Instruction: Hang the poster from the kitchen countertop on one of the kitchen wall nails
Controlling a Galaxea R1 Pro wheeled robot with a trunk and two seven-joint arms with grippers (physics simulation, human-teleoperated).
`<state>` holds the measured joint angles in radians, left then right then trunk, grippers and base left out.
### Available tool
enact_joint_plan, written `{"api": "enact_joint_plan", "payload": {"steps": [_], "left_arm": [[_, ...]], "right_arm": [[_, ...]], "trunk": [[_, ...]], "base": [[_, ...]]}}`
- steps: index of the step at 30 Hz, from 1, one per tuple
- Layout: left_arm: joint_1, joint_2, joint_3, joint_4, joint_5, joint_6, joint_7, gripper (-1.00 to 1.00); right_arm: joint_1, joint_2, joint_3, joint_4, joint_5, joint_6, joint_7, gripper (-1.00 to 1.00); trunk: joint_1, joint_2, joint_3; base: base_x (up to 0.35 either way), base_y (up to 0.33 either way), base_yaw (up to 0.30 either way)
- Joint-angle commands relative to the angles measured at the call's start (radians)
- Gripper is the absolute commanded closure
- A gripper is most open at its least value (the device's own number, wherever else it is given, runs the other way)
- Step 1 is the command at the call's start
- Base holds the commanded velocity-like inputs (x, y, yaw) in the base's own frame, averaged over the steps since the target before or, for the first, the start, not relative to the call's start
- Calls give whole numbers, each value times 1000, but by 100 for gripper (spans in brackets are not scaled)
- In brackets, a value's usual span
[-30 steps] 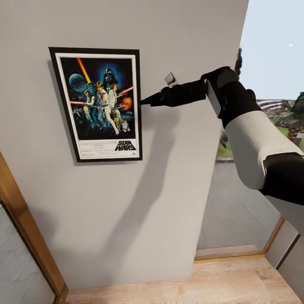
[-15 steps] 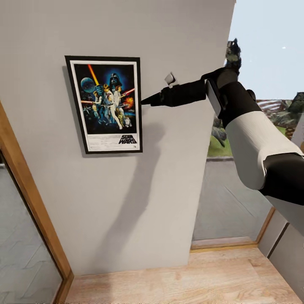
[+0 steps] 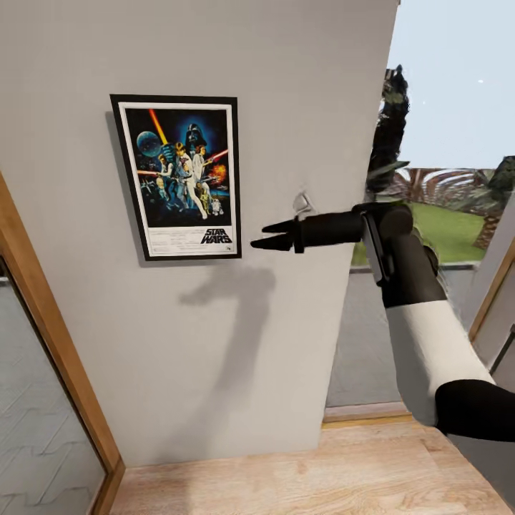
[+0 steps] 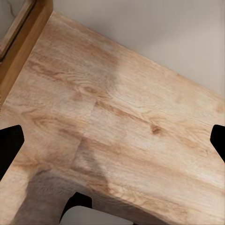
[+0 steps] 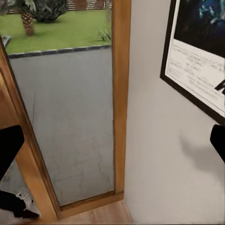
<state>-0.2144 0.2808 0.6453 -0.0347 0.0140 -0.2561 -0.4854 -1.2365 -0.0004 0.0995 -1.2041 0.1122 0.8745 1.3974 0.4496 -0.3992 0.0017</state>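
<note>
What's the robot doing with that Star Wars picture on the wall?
The Star Wars poster hangs flat on the grey wall, and nothing is holding it. The robot's right end effector is open, just off the poster's lower right corner and not touching it. The left end effector points down at the wooden floor, open and empty. The hanging looks done.

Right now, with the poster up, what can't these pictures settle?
- The nail: hidden behind the poster in the head view.
- The poster's fine print: too small to read there.
- The poster in the right wrist view: cut off by the edge.
- The right gripper is open beside it.
</note>
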Motion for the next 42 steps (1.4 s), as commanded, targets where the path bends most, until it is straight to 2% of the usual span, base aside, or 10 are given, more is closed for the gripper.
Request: {"api": "enact_joint_plan", "payload": {"steps": [1, 15, 17, 19, 21, 23, 25, 26, 36, 42], "left_arm": [[0, 1, 0, 2, 1, -3, -3, -100], [0, 11, 0, 2, 1, -3, -2, -100], [0, 15, 0, 2, 1, -3, -3, -100], [0, 18, 0, 2, 1, -4, -4, -100], [0, 18, 1, 2, 1, -4, -4, -100], [0, 17, 2, 2, 1, -5, -3, -100], [0, 16, 2, 2, 1, -4, -3, -100], [0, 14, 2, 2, 1, -3, -3, -100], [0, 7, -3, 2, -2, -4, -5, -100], [0, -8, -31, 2, -2, -7, -4, -100]], "right_arm": [[39, -4, -6, -24, 9, 7, 19, -100], [602, -27, -152, -140, 12, -205, 76, -100], [754, -28, -186, -121, 15, -317, 75, -100], [947, -47, -303, 10, 21, -519, 73, -100], [982, -65, -345, 78, 22, -568, 72, -100], [1030, -147, -458, 374, 24, -739, 69, -100], [1040, -203, -493, 577, 24, -846, 51, -100], [1045, -241, -506, 726, 24, -914, -47, -100], [1048, -250, -507, 895, 27, -960, -561, -100], [1048, -247, -507, 906, 29, -963, -634, -100]], "trunk": [[0, -1, 0], [0, -1, 0], [0, -1, 0], [0, -1, 0], [0, -1, 0], [0, -1, 0], [0, -1, 0], [0, -1, 0], [0, -1, 0], [0, -1, 0]], "base": [[0, 0, 0], [0, 0, 0], [0, 0, 0], [0, 0, 0], [0, 0, 0], [0, 0, 0], [0, 0, 0], [0, 0, 0], [0, 0, 0], [0, 0, 0]]}}
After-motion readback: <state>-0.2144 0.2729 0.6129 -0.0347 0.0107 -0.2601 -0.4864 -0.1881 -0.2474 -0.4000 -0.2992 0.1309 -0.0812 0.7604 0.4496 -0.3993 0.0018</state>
